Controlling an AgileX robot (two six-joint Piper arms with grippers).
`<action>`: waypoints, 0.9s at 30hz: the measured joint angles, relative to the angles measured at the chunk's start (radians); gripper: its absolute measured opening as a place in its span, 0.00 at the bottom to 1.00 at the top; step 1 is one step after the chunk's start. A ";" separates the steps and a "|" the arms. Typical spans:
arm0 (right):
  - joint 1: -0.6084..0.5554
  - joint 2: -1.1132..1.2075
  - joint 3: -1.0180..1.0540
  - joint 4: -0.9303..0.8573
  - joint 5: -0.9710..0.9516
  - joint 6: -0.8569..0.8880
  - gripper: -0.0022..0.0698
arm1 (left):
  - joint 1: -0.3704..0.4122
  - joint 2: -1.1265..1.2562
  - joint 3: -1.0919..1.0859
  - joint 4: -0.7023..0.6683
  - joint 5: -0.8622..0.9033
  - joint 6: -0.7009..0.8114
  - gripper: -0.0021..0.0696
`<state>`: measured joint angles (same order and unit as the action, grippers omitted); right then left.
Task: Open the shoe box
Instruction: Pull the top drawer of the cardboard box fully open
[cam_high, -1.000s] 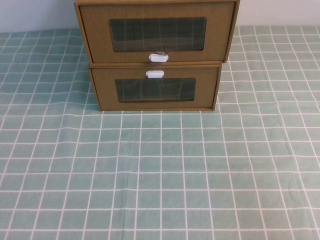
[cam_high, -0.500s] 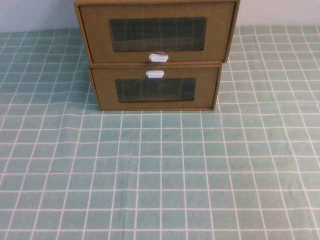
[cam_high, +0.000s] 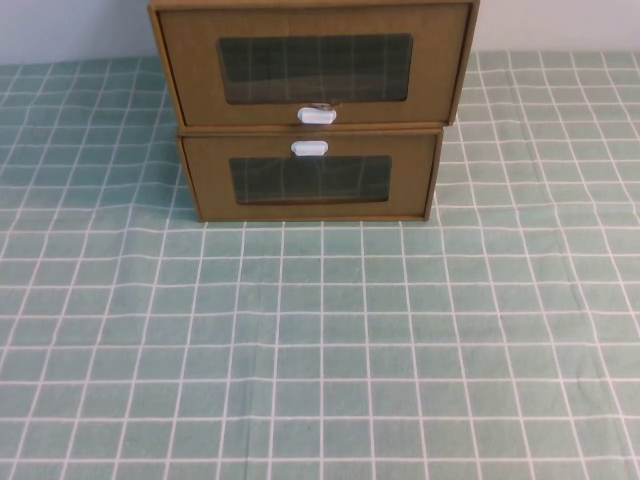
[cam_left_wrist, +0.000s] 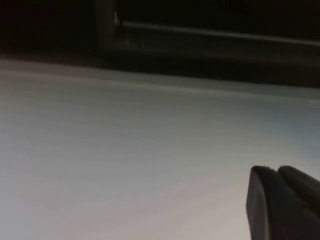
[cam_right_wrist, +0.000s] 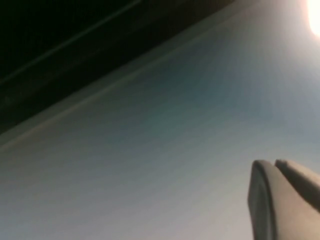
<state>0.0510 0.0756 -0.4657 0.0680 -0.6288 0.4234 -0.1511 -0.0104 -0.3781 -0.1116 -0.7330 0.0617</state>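
Boxes (cam_high: 310, 110) rearward; left hand (cam_left_wrist: 276, 172), right hand (cam_right_wrist: 274, 164) clear

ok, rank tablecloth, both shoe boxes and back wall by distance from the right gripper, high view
Right gripper, shut, and left gripper, shut, sit outside the high view; judged from the robot's side:
1. tablecloth, in front
2. lower shoe box and upper shoe box, stacked, far middle: too close to call
3. back wall, behind them

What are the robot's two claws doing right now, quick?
Left gripper: closed, holding nothing, parked outside the high view.
Right gripper: closed, holding nothing, parked outside the high view.
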 joint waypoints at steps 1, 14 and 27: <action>0.000 0.024 -0.045 0.000 0.022 0.019 0.01 | 0.000 0.012 -0.049 0.000 0.035 0.012 0.02; 0.000 0.553 -0.635 -0.007 0.800 0.049 0.01 | 0.000 0.541 -0.744 -0.050 0.887 0.033 0.02; 0.000 0.900 -0.676 0.076 1.211 -0.241 0.01 | 0.000 1.007 -0.855 -0.175 1.006 0.058 0.02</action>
<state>0.0510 0.9758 -1.1421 0.1442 0.5818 0.1822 -0.1511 0.9968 -1.2329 -0.2865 0.2733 0.1196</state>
